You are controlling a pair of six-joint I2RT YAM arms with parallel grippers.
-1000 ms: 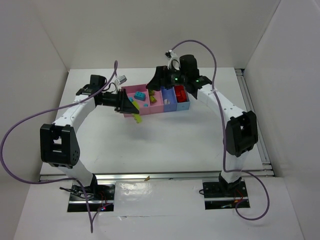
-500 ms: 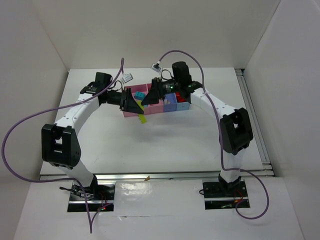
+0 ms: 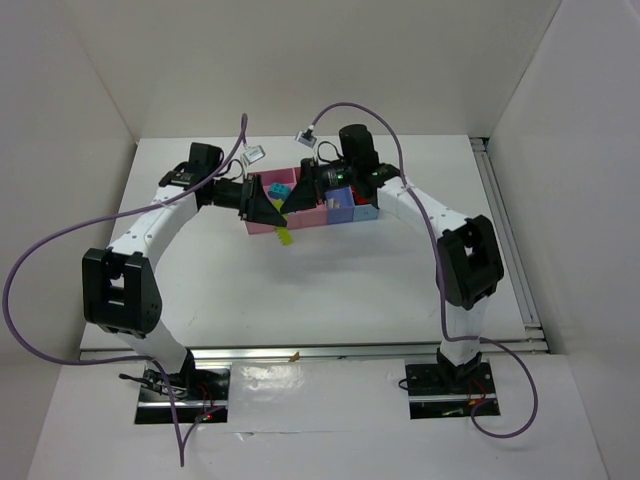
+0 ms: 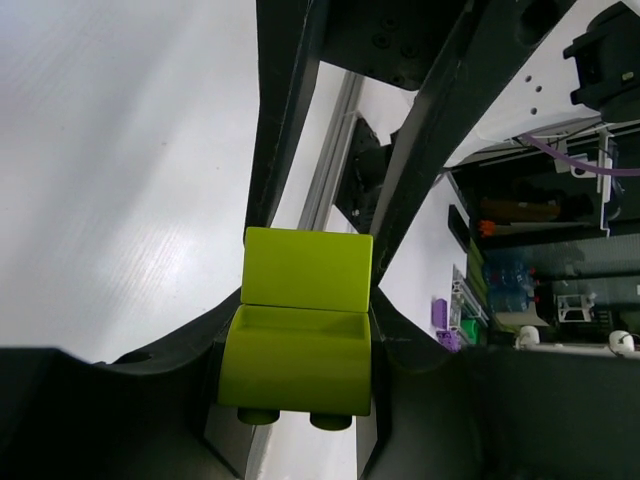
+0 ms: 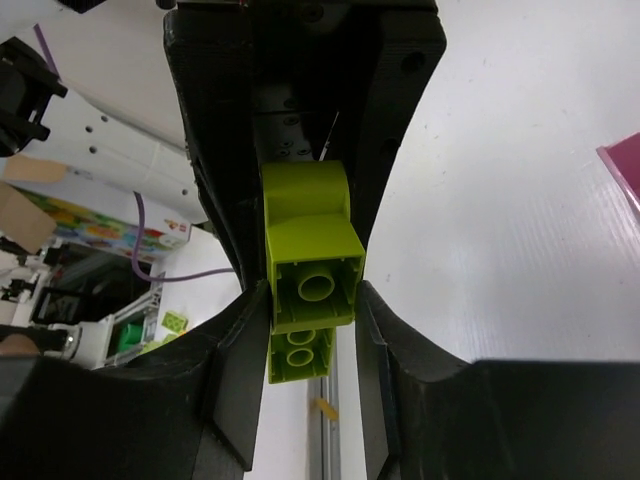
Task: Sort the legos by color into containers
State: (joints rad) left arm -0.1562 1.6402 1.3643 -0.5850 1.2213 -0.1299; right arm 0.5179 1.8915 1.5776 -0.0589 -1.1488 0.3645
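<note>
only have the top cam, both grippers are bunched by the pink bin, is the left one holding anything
observer: yes, left wrist view shows the left gripper shut on a yellow-green lego.
operator: and the right one
observer: right wrist view shows the right gripper clamped on the same lego from its other end.
operator: one brick or two
observer: a seam crosses it in the left wrist view, so probably two joined.

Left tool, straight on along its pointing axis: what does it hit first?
Probably the right tool: it faces the left tool head-on, both shut on the same yellow-green lego pair between them. Exact gap is unclear.
</note>
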